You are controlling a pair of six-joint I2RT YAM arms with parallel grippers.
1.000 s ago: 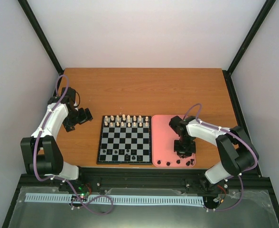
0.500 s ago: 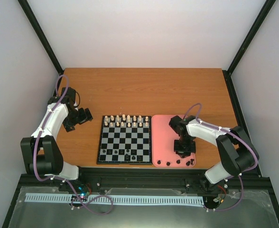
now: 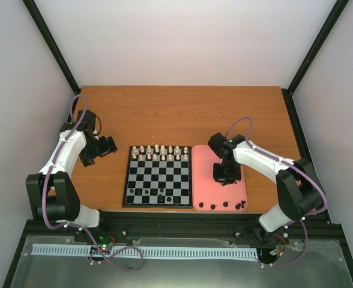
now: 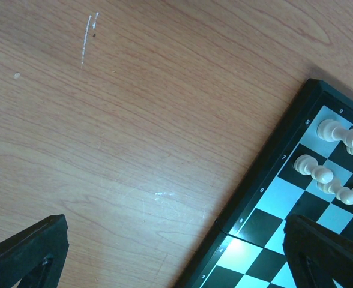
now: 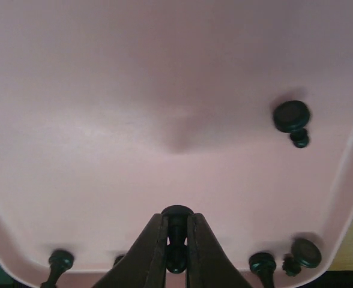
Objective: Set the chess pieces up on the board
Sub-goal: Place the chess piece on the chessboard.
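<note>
We see the right gripper over the pink rounded plastic tray, its two fingers pinched almost together on one tiny black chess piece; other black chess pieces lie along the tray's near edge; a few more black pieces stand on the near rows of the square black-and-grey checked chessboard, just left of the tray; cream-white pieces fill its two far rows; the left gripper hangs over the brown wooden table near the board's far left corner, jaws spread wide, holding nothing.
</note>
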